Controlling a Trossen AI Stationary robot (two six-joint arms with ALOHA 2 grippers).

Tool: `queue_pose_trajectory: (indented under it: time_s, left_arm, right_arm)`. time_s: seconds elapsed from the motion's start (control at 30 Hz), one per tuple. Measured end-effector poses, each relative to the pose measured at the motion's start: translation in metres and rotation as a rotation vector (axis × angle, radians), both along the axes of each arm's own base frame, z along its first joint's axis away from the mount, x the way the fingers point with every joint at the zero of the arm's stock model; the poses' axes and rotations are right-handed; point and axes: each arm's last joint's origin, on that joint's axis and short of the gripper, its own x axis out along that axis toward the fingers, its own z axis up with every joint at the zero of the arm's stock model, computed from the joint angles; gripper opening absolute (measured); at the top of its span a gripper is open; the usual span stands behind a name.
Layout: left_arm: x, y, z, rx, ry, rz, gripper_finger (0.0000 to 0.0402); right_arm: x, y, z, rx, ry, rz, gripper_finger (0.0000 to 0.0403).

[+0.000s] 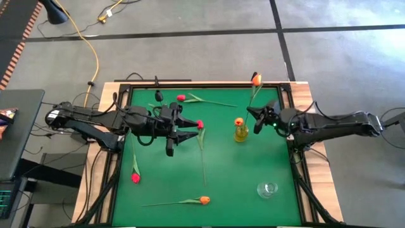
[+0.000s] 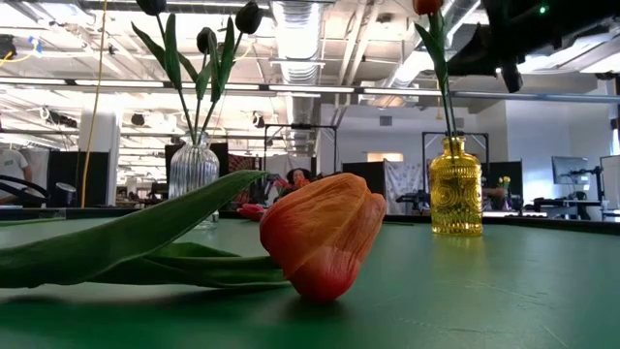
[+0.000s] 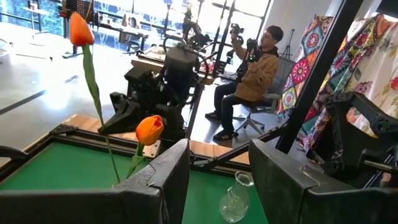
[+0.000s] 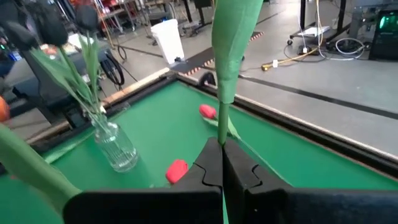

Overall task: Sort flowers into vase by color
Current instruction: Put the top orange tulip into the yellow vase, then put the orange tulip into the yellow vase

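Note:
My right gripper [image 1: 257, 118] [image 4: 221, 148] is shut on an orange tulip [image 1: 255, 80] [image 3: 79, 28], held up with its stem reaching into the yellow vase [image 1: 241, 133] [image 2: 455, 199], which has another orange tulip [image 1: 238, 121] [image 3: 149, 129] in it. My left gripper [image 1: 193, 128] [image 3: 217, 163] is open and touches nothing, just left of a red tulip [image 1: 200, 125] lying on the green mat. Black tulips [image 2: 248, 16] stand in a clear ribbed vase [image 2: 194, 167] [image 4: 115, 147]. Two more red tulips [image 1: 181, 97] [image 1: 135, 178] and an orange one [image 1: 204, 200] [image 2: 325, 237] lie flat. My right gripper pinches the orange tulip's green stem [image 4: 219, 127] between its two shut fingers, which reach in level from the table's right and lie across the stem. The tulip stands roughly upright with its head well above the fingers. Its lower end is hidden.
An empty clear glass vase [image 1: 268, 189] [image 3: 236, 199] stands near the table's near right corner. A raised dark frame [image 1: 190, 85] rims the mat. A seated person [image 3: 255, 71] is in the room beyond. Open mat lies between the lying tulips in the middle and near part.

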Motion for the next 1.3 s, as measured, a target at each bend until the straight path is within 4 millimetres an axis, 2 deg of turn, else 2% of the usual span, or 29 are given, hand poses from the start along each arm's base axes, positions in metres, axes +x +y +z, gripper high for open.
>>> queue_pose_trajectory:
  time_s: [0.33, 0.57, 0.97, 1.17, 1.3]
  left_arm:
    - [0.0, 0.0, -0.001, 0.002, 0.013, 0.0, 0.0153]
    - [0.0, 0.0, -0.002, 0.004, 0.024, 0.001, 0.0153]
    - [0.0, 0.0, -0.002, 0.004, 0.023, 0.008, 0.0153]
    - [0.0, 0.0, -0.003, 0.005, 0.027, 0.008, 0.0153]
    - [0.0, 0.0, -0.005, 0.009, 0.048, 0.008, 0.0153]
  right_arm:
    - [0.003, 0.001, -0.036, 0.021, -0.025, -0.024, 0.0018]
    - [0.004, 0.01, -0.041, 0.026, -0.001, 0.029, 0.0021]
    - [0.004, 0.015, -0.043, 0.021, 0.015, 0.062, 0.0127]
    - [0.002, 0.015, -0.048, 0.025, 0.086, 0.098, 0.0186]
    - [-0.001, 0.016, -0.051, 0.039, 0.124, 0.144, 0.0212]
